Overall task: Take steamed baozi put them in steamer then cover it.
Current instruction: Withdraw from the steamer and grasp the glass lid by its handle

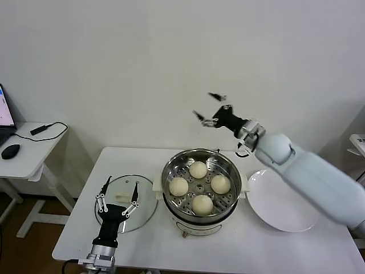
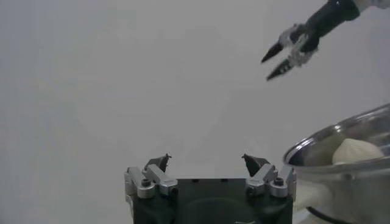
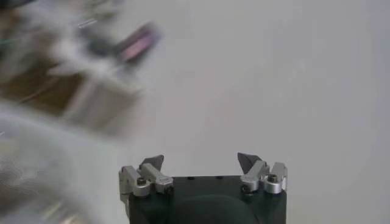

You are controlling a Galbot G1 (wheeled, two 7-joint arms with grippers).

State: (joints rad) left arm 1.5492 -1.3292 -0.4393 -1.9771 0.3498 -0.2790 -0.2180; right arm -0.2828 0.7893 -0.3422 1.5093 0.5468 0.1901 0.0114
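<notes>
Four smooth, round, cream-white steamed baozi (image 1: 198, 186) lying in a ring on the perforated tray floor of the large shiny stainless-steel steamer (image 1: 171, 169), near the middle of the white table (image 1: 228, 251), toward its back edge; pot uncovered, cream-white base and side handles showing below the steel wall. Round clear glass lid with a white handle (image 1: 145, 197) flat on the table just beside the steamer, on the side toward the table's left edge. Flat white plate (image 1: 279, 200) bare on the other side, close to the right edge, near the pot but not touching it as far as can be seen. Left gripper (image 1: 118, 200) held well above the front part of the glass lid, jaws spread wide, nothing between them. Right gripper (image 1: 209, 105) raised well above the table beyond the back rim of the steamer, against the white wall, jaws also wide apart and empty. Small white side desk (image 1: 28, 151) off past the table's left edge, carrying a black mouse (image 1: 10, 151) and a dark cable
</notes>
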